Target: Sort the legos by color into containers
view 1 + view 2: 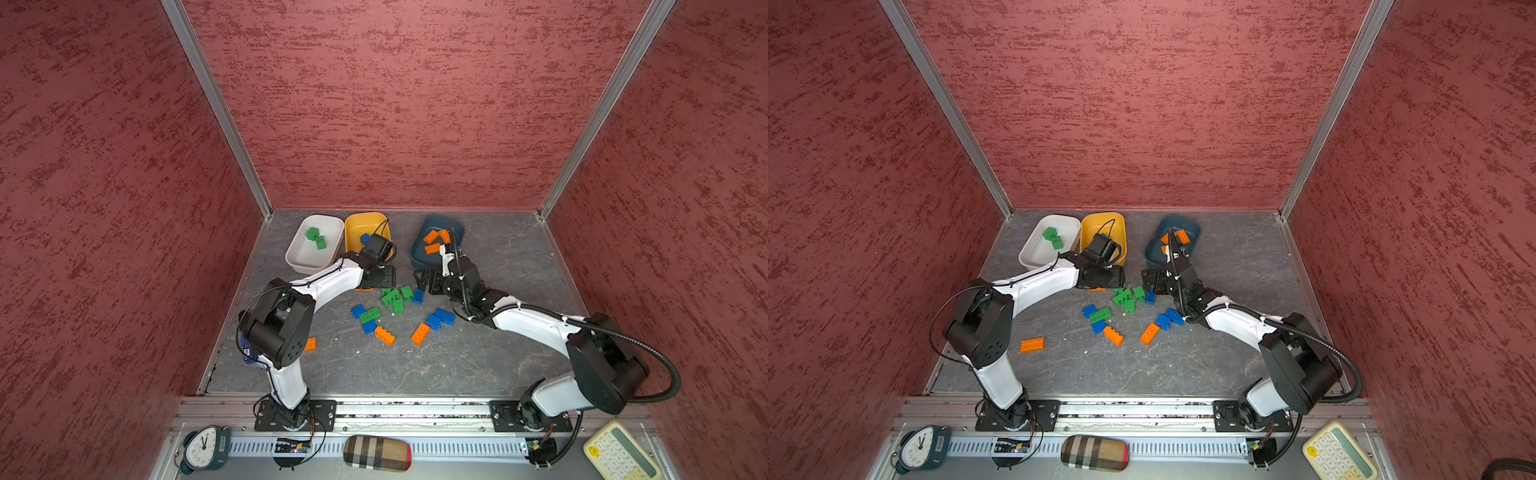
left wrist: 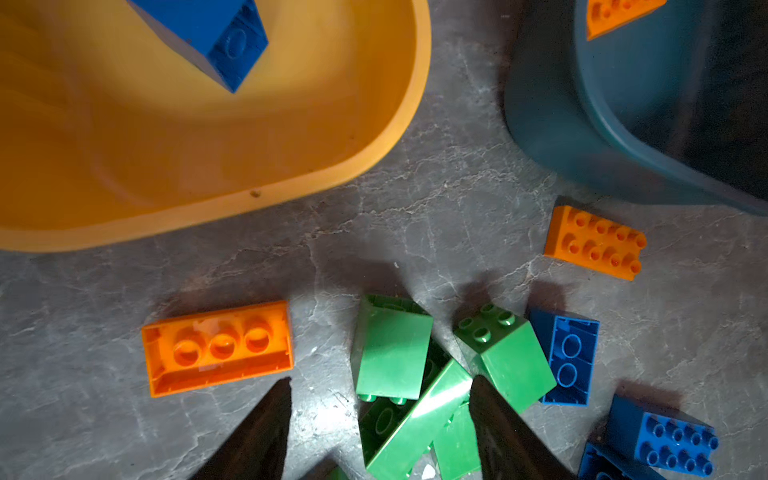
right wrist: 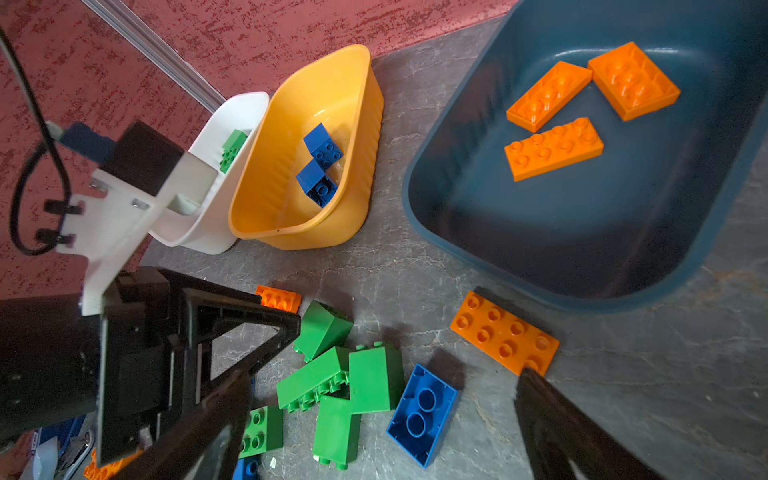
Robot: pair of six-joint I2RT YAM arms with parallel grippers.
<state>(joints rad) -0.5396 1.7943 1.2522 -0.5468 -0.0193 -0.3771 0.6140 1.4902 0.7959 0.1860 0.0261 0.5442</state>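
Two white-and-black robot arms reach over a grey, marbled tabletop (image 1: 478, 365) enclosed by red walls. Three tubs stand along the far edge. The white tub (image 1: 296, 259) holds two green bricks (image 1: 316, 238). The yellow tub (image 1: 356, 222), just beside it, holds two blue bricks (image 3: 323, 147). The dark teal tub (image 3: 457, 216), set apart to the right, holds three orange bricks (image 3: 552, 149). In front of the tubs, near the middle of the tabletop, unsorted bricks lie scattered: a green pile (image 1: 391, 296), with loose blue pieces (image 1: 440, 318) and loose orange pieces (image 1: 420, 333) around it. A lone orange brick (image 1: 1032, 345) lies near the left arm's elbow. A flat orange plate (image 3: 503, 332) lies just beside the near wall of the teal tub. The left gripper (image 2: 378, 386) hangs low over the green pile with its jaws spread and nothing pinched. One of its fingertips is at the edge of a green piece, and the other is over bare tabletop beside an upturned orange brick (image 2: 218, 347). The right gripper (image 3: 382, 374) faces it from close by, jaws spread wide and empty, above the green pile and an upturned blue brick (image 3: 422, 413). One of its fingertips is at the corner of the flat orange plate. On the front ledge sit an alarm clock (image 1: 203, 449), a plaid case (image 1: 376, 453) and a calculator (image 1: 619, 455).
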